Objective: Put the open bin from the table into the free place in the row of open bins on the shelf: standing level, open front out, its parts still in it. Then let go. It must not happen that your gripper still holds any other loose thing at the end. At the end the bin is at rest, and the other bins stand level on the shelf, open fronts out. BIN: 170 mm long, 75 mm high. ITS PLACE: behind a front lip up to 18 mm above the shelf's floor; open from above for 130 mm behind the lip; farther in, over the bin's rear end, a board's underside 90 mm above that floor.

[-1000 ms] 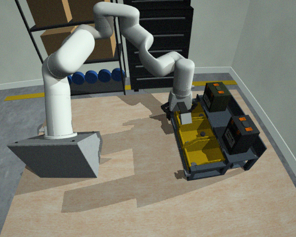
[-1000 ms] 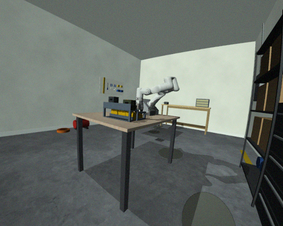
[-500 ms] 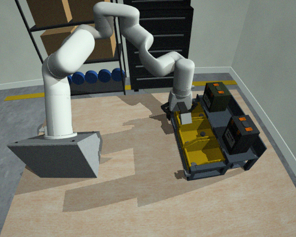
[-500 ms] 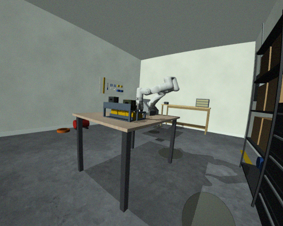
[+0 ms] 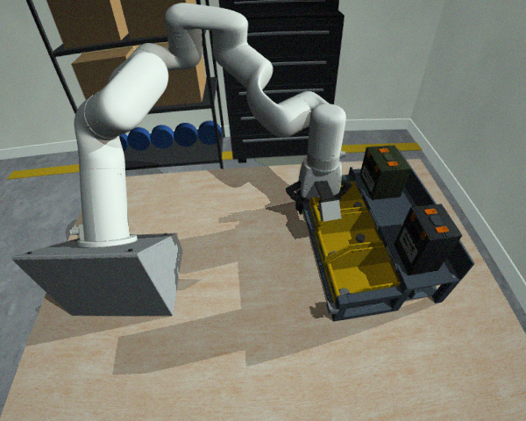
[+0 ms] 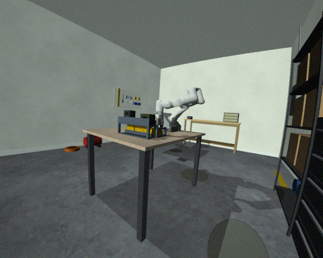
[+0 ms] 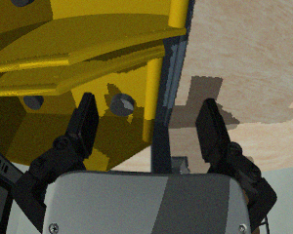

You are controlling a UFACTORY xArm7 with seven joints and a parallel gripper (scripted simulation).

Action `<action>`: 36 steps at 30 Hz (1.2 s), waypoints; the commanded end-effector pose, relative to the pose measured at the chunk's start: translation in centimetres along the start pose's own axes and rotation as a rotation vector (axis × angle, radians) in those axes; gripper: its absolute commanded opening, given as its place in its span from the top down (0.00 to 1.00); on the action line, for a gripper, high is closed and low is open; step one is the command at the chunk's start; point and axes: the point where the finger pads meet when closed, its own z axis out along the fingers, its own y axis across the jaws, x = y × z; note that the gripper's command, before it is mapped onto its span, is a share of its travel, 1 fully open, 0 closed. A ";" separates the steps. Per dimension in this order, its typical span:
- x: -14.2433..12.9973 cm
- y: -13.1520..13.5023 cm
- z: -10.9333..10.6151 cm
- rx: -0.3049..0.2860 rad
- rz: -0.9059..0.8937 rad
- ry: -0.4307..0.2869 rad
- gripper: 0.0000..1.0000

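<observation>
The shelf (image 5: pixel 367 299) (image 6: pixel 133 120) holds a row of yellow open bins. The near bin (image 5: pixel 365 274), the middle bin (image 5: pixel 344 233) and the far bin (image 7: pixel 137 80) have their open fronts toward the lip. In the wrist view, the far bin's front sits slightly farther in than its neighbour's. Dark round parts lie in the bins, two in the far bin (image 7: pixel 122 104). No bin shows on the table. My gripper (image 7: pixel 148 107) is open and empty above the far bin's front and the lip, one finger on each side. I cannot tell exactly whether the far bin is level.
A dark green case (image 5: pixel 386 174) and a black case (image 5: pixel 429 239) stand on the upper board behind the bins. A raised wall (image 5: pixel 461 260) runs along the board's rear. The table (image 5: pixel 263 375) extends in front of the shelf to the arm's grey base (image 5: pixel 95 285).
</observation>
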 end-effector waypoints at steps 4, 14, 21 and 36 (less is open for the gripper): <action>0.1 -0.2 -0.2 0.005 0.001 0.001 0.00; 0.1 -0.1 -4.2 0.004 0.001 0.001 0.00; 0.1 -0.1 -4.2 0.004 0.001 0.001 0.00; 0.1 -0.1 -9.6 0.004 0.001 0.001 0.00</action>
